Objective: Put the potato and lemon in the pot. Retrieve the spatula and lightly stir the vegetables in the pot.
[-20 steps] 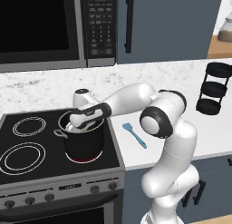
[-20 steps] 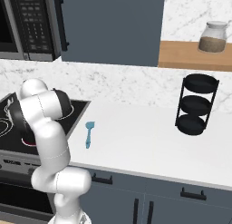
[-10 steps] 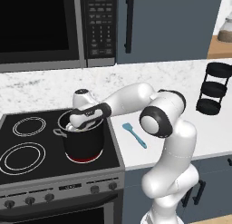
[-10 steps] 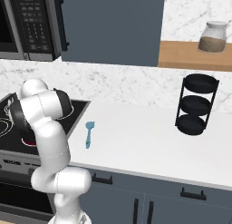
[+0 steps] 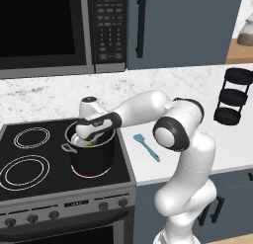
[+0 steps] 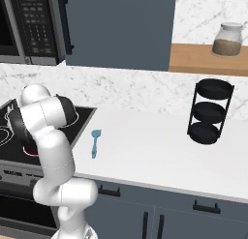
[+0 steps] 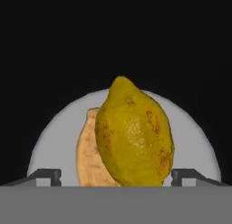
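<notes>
Gripper (image 7: 116,175) wide astride lemon (image 7: 134,137)

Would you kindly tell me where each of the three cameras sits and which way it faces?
Left base view: behind the arm to its left, looking forward and down at the stove, pot and spatula; the arm rises at lower right.
Right base view: behind to the right, facing the counter; the arm rises at lower left. Both share the spatula and black rack.
Hand view: on the hand, looking down into the pot at the lemon and potato; the gripper is open.
</notes>
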